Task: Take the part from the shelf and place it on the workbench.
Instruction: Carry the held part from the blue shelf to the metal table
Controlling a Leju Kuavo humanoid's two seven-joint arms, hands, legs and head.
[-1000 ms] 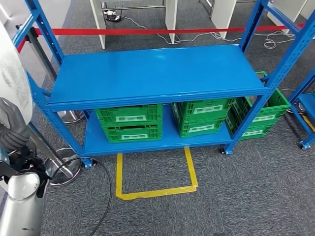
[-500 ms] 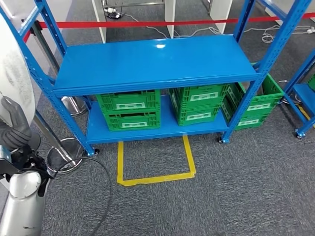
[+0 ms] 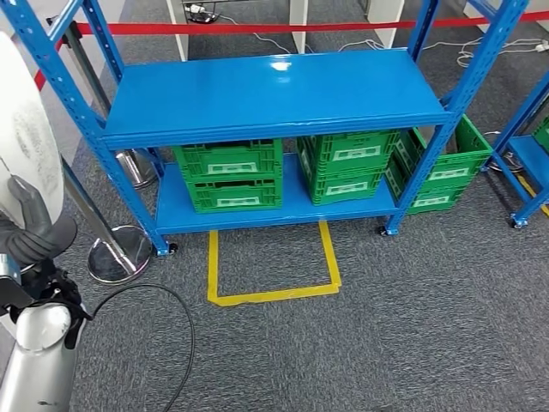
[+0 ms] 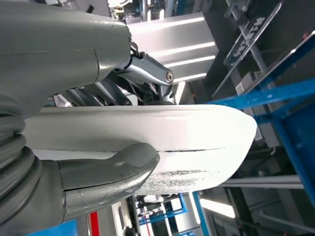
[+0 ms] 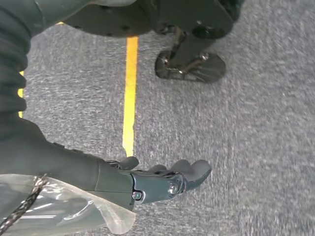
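One white part sits at our near left, gripped by our left hand; our right hand hangs empty, fingers loosely extended. We should hold it level while turning from the shelf.

From my remote station I note the shelf as blue painted metal with a glossy top that catches a ceiling-light glare. The crates are green moulded plastic with ribbed, lattice walls. The floor is grey carpet, matt and rough, crossed by smooth yellow tape. The part is white and smooth (speckled grey on one face). The left robot hand has a satin grey casing.
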